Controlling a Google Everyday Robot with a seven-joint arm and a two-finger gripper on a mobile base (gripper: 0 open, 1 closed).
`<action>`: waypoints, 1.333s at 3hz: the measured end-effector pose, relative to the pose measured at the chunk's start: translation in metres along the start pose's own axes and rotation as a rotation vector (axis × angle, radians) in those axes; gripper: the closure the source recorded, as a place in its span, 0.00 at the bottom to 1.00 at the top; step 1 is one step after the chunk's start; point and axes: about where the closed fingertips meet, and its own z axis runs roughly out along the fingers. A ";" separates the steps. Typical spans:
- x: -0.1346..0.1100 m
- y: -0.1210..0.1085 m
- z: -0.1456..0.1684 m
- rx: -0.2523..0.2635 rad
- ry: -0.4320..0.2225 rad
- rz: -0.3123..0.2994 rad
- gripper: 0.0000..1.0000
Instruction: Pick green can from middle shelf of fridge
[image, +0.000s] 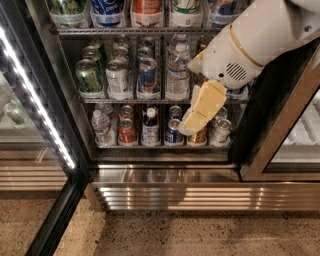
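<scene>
Speckled floor (165, 235) lies nearest, and above it rises the ribbed steel base (170, 197) of the fridge (256, 125), whose glass door (20, 120) stands open at the left with one white LED strip (37, 100) down its edge. Three racks show. On the top rack (135, 31) five container bottoms are visible. The middle shelf (135, 100) shows four things in its near row: one green can (89, 76), one silver-white can (116, 76), one blue can (148, 74) and one water bottle (177, 75) (further cans queue behind them in the lanes, too dim to count surely). Its right end is hidden by the white arm (260, 35). The lower rack (160, 146) carries six shorter cans and small bottles in front.

The green can stands upright at the far left of the middle shelf, first in its lane, just beside the silver-white can: shiny green sides with pale markings and a silver top rim.

The gripper (195, 117) hangs as a yellowish slab before the right part of the lower rack, well apart from the green can; it is spread fully open.
</scene>
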 end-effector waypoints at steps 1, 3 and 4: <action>-0.015 0.006 0.028 -0.030 -0.050 -0.031 0.00; -0.025 0.014 0.046 -0.059 -0.050 -0.060 0.00; -0.029 0.017 0.058 -0.048 -0.119 -0.019 0.00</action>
